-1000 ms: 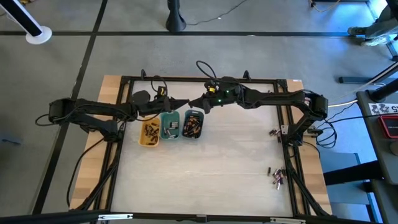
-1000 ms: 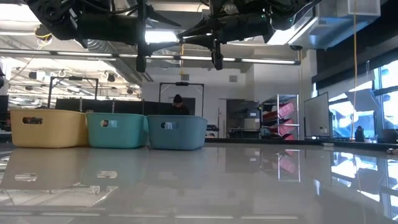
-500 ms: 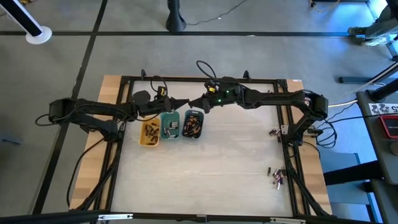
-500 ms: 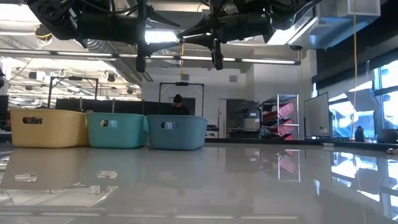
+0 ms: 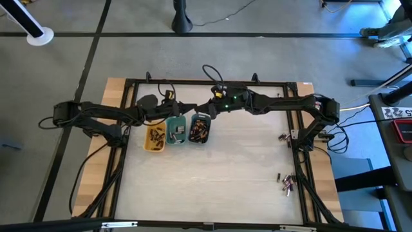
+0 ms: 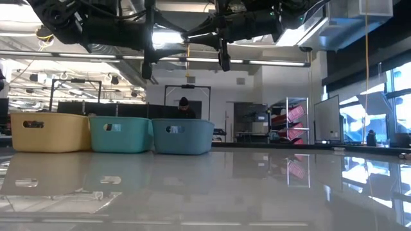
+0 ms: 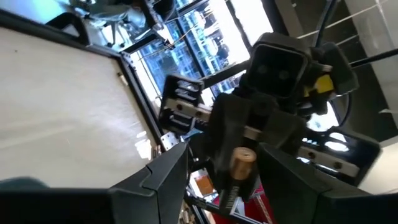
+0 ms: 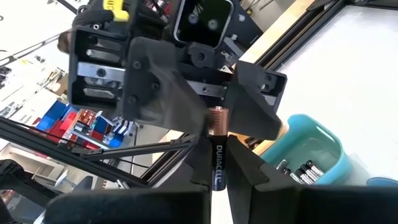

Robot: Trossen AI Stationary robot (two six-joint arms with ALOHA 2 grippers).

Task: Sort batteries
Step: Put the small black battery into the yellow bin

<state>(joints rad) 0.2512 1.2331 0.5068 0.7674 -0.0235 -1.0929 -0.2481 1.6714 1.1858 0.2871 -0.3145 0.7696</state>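
Note:
Both grippers meet in mid-air above the row of trays: yellow (image 5: 154, 138), teal (image 5: 175, 131) and grey-blue (image 5: 199, 130), each holding batteries. My right gripper (image 8: 216, 171) is shut on a black battery (image 8: 217, 155). The battery's copper end (image 8: 217, 117) points at my left gripper. My left gripper (image 7: 219, 163) is open. Its two fingers stand on either side of that copper end (image 7: 241, 155), and a gap shows beside it. In the high view the left gripper (image 5: 185, 111) and right gripper (image 5: 205, 111) face each other. My right gripper pinches the battery's black end (image 8: 216, 179) between its two fingers (image 8: 200, 169). It reaches in almost level from the table's right. The battery lies along the fingers and sticks out past their tips, copper end first. It is lifted clear above the trays.
Loose batteries lie by the table's right edge, one small group (image 5: 286, 183) near the front and another (image 5: 282, 136) farther back. A black frame (image 5: 212, 82) runs round the table. The white tabletop (image 5: 219, 174) in front of the trays is bare.

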